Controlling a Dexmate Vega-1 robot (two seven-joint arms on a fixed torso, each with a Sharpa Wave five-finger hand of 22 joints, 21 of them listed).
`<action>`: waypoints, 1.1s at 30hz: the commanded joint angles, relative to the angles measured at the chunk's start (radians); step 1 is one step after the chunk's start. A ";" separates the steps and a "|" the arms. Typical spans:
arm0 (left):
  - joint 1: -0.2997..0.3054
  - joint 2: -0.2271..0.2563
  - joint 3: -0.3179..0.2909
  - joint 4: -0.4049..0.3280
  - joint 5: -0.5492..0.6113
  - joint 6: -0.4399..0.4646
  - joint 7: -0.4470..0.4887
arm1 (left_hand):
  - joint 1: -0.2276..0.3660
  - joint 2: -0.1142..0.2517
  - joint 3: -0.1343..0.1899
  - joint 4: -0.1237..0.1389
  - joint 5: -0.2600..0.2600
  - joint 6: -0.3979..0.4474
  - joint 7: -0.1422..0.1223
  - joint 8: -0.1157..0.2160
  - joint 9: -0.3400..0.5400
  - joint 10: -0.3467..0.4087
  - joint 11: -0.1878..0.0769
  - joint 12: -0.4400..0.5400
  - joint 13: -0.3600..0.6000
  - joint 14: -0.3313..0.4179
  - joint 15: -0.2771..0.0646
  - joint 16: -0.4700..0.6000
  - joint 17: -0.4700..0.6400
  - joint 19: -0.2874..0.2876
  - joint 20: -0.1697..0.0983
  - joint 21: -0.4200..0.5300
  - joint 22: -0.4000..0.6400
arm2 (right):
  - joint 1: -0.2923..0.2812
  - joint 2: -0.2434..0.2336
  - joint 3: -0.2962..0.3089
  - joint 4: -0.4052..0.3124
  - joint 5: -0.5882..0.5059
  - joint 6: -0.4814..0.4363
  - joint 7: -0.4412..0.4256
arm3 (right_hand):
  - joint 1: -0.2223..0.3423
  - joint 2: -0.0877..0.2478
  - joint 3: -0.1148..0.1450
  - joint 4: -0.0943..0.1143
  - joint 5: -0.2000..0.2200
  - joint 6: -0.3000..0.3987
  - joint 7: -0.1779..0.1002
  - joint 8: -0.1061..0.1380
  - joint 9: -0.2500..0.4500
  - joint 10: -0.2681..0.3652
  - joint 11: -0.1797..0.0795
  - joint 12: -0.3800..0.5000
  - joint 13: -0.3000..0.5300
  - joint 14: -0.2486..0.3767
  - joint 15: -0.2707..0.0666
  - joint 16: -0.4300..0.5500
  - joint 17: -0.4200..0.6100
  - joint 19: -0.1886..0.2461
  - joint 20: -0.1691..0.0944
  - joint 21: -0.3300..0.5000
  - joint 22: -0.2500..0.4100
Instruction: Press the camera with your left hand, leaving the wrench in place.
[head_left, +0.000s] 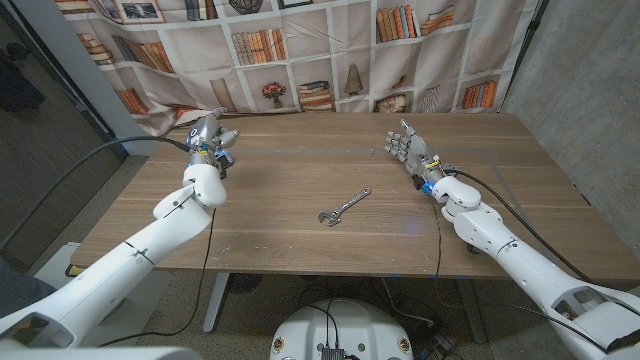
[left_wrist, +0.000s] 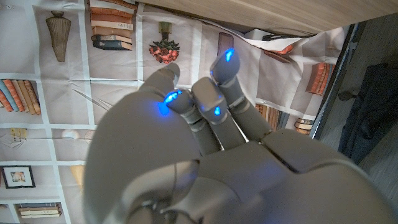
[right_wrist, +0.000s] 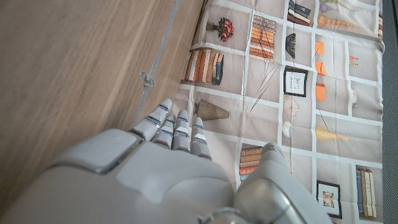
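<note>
A silver wrench (head_left: 343, 207) lies at an angle on the wooden table (head_left: 300, 240), a little in front of its middle and apart from both hands. My left hand (head_left: 210, 135) hovers over the table's far left part, fingers pointing toward the backdrop; whatever lies under it is hidden. Seen from the left wrist, the left hand (left_wrist: 199, 143) has its fingers (left_wrist: 225, 74) curled close together, blue lights on them, with nothing in them. My right hand (head_left: 410, 148) stands upright at the far right, fingers apart and empty; the right hand (right_wrist: 168, 174) shows beside the table edge.
A bookshelf-print cloth (head_left: 330, 50) hangs close behind the table's far edge. A small metal bit (head_left: 372, 151) lies on the wood left of the right hand, also seen as the metal bit (right_wrist: 147, 79). Cables run along both arms.
</note>
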 joint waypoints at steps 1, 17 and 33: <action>-0.018 0.024 0.014 -0.026 0.010 0.070 -0.032 | 0.033 -0.013 0.067 0.010 0.074 -0.002 -0.003 0.009 0.004 -0.007 0.001 0.025 0.067 -0.003 0.003 -0.013 0.016 -0.015 0.002 0.013 0.002 | -0.009 0.000 0.001 -0.001 0.008 -0.006 0.001 | 0.011 0.004 -0.001 -0.003 0.003 0.007 0.001 0.002 0.004 0.008 0.002 0.008 0.004 0.006 0.003 0.004 0.003 0.010 0.000 0.003 0.004; -0.080 0.027 0.047 -0.007 0.015 0.246 -0.054 | -0.010 -0.061 0.173 0.023 0.187 0.110 -0.012 0.035 0.003 0.010 0.008 0.021 0.076 0.010 0.006 -0.044 0.033 -0.019 0.001 0.033 -0.058 | -0.012 -0.003 -0.006 -0.011 0.004 -0.016 0.000 | 0.014 0.004 -0.001 -0.005 0.003 0.007 0.001 0.003 0.005 0.011 -0.003 0.009 0.004 0.008 0.004 0.004 0.003 0.014 0.001 0.003 0.004; -0.225 -0.002 0.222 0.106 0.180 0.453 -0.017 | -0.046 -0.080 0.247 0.027 0.230 0.160 -0.018 0.029 0.002 0.015 0.008 0.022 0.085 0.014 0.005 -0.050 0.055 -0.017 -0.001 0.077 -0.098 | -0.011 -0.012 -0.014 -0.034 -0.007 -0.043 -0.013 | 0.015 0.004 -0.002 -0.006 0.003 0.008 0.002 0.003 0.005 0.015 -0.001 0.010 0.004 0.012 0.005 0.005 0.003 0.018 0.002 0.004 0.004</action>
